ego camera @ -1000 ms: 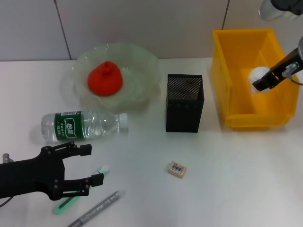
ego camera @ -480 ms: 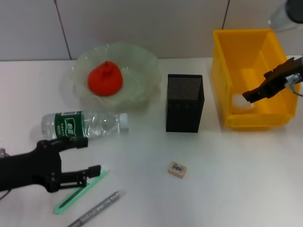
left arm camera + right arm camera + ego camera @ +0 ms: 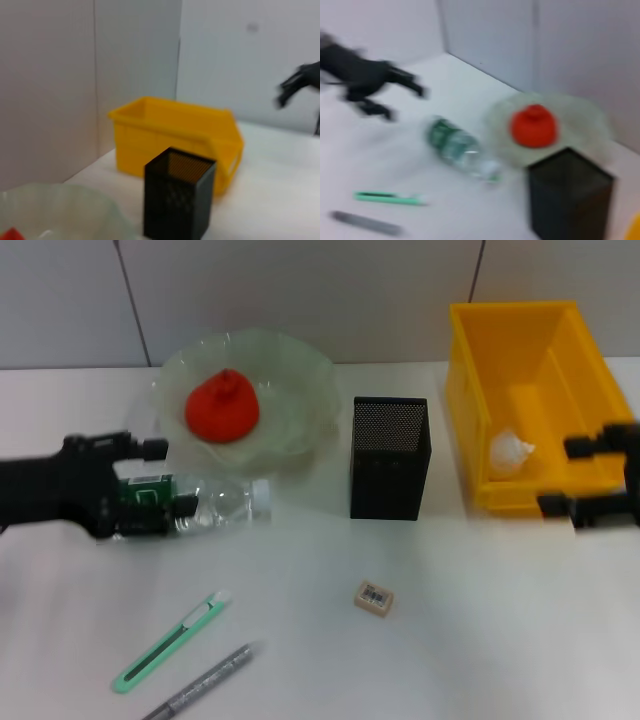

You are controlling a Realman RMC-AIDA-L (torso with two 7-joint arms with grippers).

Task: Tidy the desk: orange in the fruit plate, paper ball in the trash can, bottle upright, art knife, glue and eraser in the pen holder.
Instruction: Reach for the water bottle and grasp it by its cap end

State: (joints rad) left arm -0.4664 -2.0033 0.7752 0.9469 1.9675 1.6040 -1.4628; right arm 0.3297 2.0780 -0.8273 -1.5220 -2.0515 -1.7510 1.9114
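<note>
Left gripper (image 3: 160,480) sits open above your bottle (image 3: 205,506), lying near the desk's (image 3: 480,630) left edge. Right gripper (image 3: 580,476), fingers spread and empty, hangs at the trash can's (image 3: 520,405) front right corner; paper ball (image 3: 508,452) lies inside.

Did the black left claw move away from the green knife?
Yes. The left gripper moved up from the green art knife to the lying clear plastic bottle.

A white desk (image 3: 480,620) meets a grey panelled wall (image 3: 300,290) with dark seams.
</note>
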